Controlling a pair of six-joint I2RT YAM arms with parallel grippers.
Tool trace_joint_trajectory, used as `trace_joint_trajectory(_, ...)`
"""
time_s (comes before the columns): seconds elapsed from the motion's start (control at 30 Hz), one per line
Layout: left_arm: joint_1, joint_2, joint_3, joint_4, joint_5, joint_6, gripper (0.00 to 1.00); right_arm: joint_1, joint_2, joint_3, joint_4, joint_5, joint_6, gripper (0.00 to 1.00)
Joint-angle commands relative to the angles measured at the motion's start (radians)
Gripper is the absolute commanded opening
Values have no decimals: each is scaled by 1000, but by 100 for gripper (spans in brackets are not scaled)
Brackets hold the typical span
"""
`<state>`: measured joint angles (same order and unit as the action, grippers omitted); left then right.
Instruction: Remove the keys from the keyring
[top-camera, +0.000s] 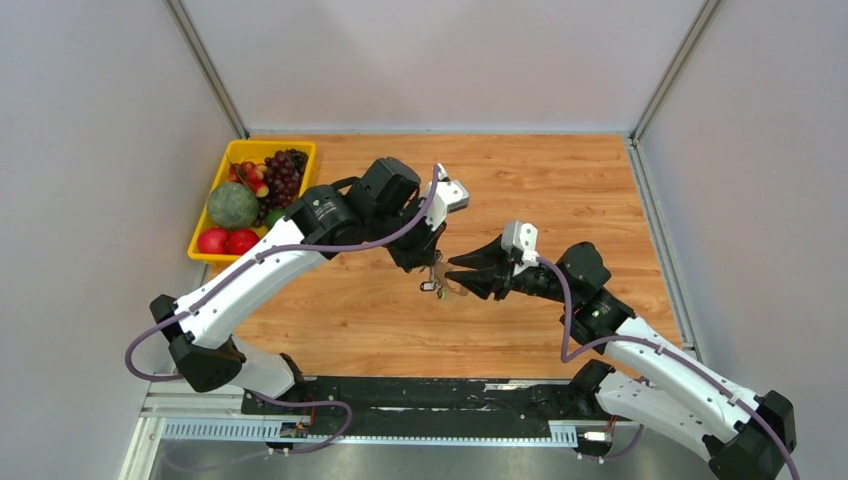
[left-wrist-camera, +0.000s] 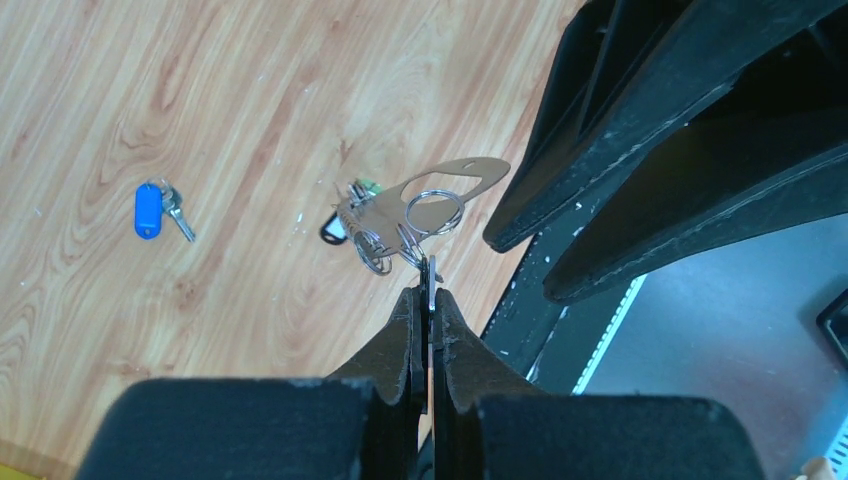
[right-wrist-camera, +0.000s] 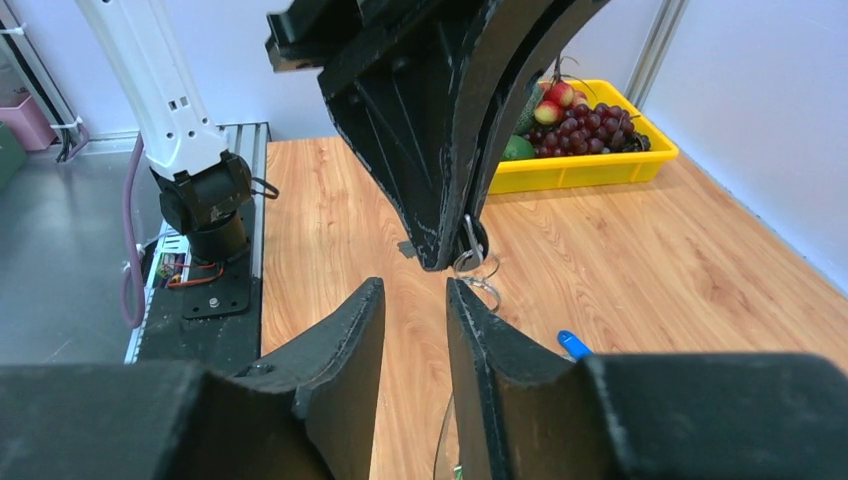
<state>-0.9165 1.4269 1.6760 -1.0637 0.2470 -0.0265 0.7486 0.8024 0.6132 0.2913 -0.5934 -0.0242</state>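
Black left gripper (left-wrist-camera: 428, 292) is clamping the thin grey oval keyring (left-wrist-camera: 470, 170), tiny silver keys (left-wrist-camera: 345, 215) dangling, above the wooden table's (left-wrist-camera: 200, 100) middle; right gripper (right-wrist-camera: 415, 290) is hovering alongside, jaws apart.

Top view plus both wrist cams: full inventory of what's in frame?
blue-headed key: one, blue head, silver blade, loose on the table, apart from the bunch
keyring: one, grey-tan oval, hanging from the left hand
keys: at least two, black head and green head, on the keyring
tray: one, yellow, far left of table
grapes: one bunch, dark purple, in tray
melon: one, green, in tray
red fruit: several, red, in tray
table: one, wood
left hand: black, shut on keyring
right hand: black, open, beside keyring, holding nothing
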Motion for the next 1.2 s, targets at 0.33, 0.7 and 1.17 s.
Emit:
trace_joint_trajectory(0.33, 0, 3, 61, -25, 12, -80, 0, 44, 12, -80, 109, 73, 43, 43)
trace_joint_trajectory(0.7, 0, -1, 55, -12, 57, -90, 0, 56, 74, -34, 106, 39, 31, 47)
trace_joint_trajectory(1.17, 0, -8, 33, 32, 161, -100, 0, 69, 97, -16, 127, 46, -7, 45)
